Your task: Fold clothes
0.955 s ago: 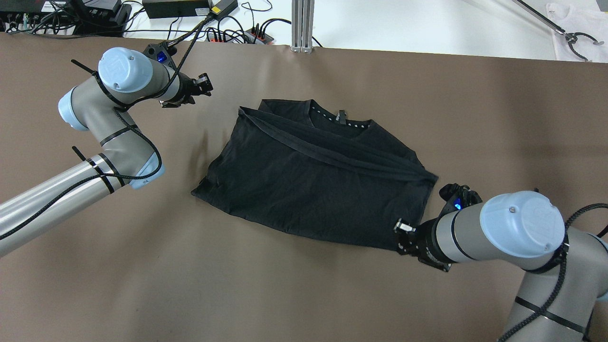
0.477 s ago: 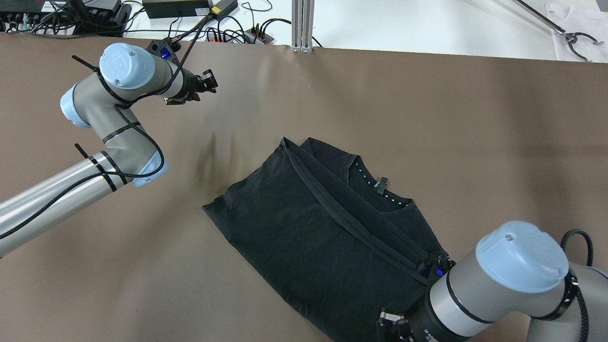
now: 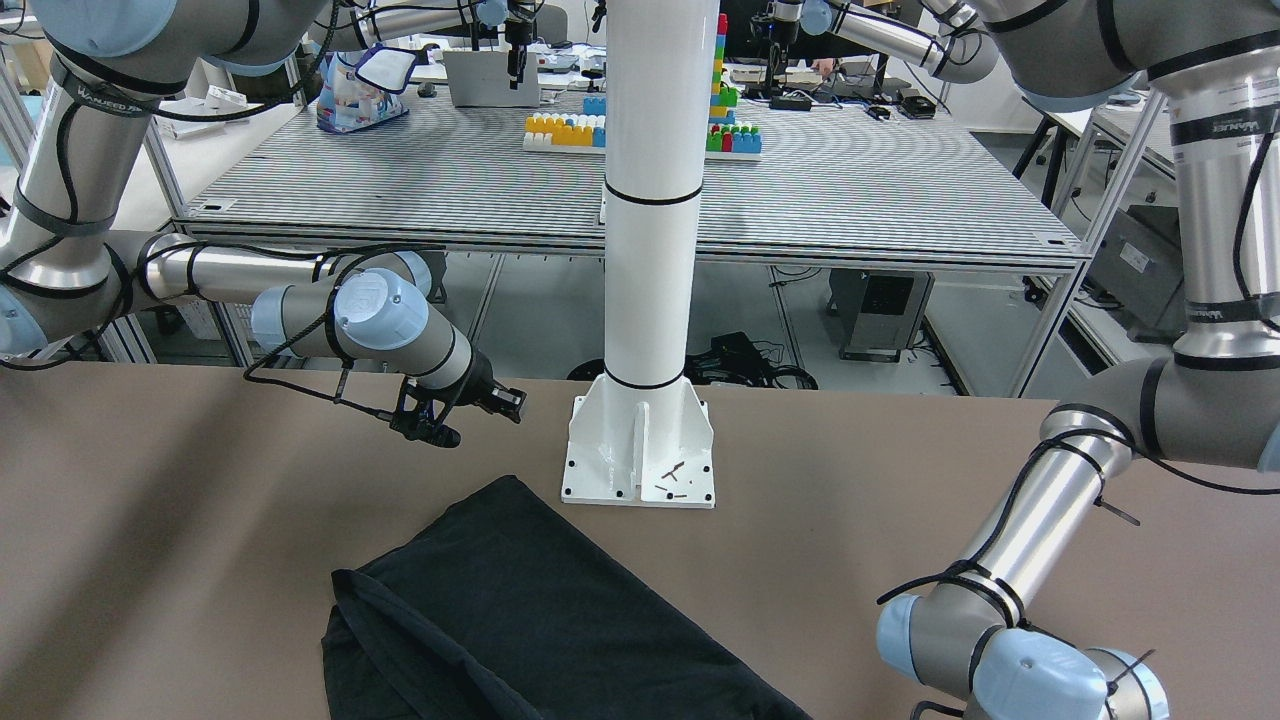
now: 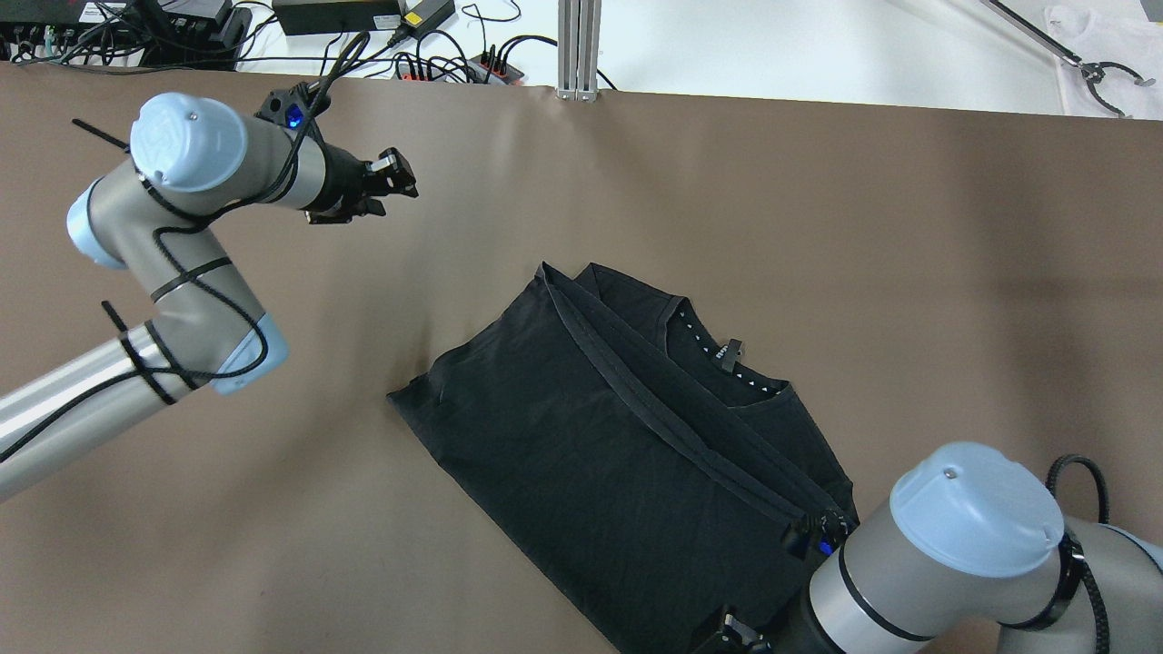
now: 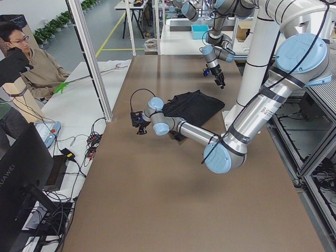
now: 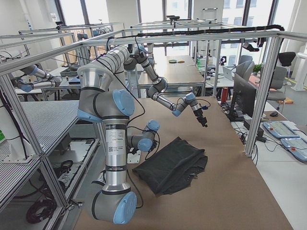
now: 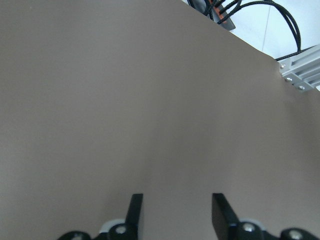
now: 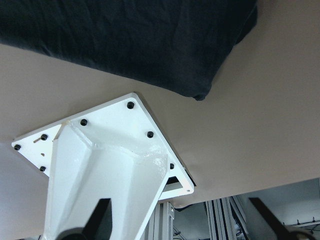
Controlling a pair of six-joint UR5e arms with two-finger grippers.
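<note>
The clothes are one black garment (image 4: 618, 436) lying folded and askew on the brown table, its collar toward the far right. It also shows in the front view (image 3: 520, 600) and at the top of the right wrist view (image 8: 125, 40). My right gripper (image 3: 508, 403) hangs open above the table near the garment's near corner, with nothing between its fingers (image 8: 95, 220). My left gripper (image 4: 400, 177) is far off at the table's far left. In the wrist view it (image 7: 176, 212) is open and empty over bare table.
A white pillar (image 3: 650, 200) stands on a base plate (image 3: 640, 455) at the robot's side of the brown table (image 4: 818, 227), close to the right gripper. Cables and power strips (image 4: 454, 64) lie beyond the far edge. A person (image 5: 31, 63) sits off the table's far side.
The garment slid toward the robot's side and turned, then stayed put. The right arm drew back to the near edge. The left arm's elbow swung leftward, its gripper barely shifting.
</note>
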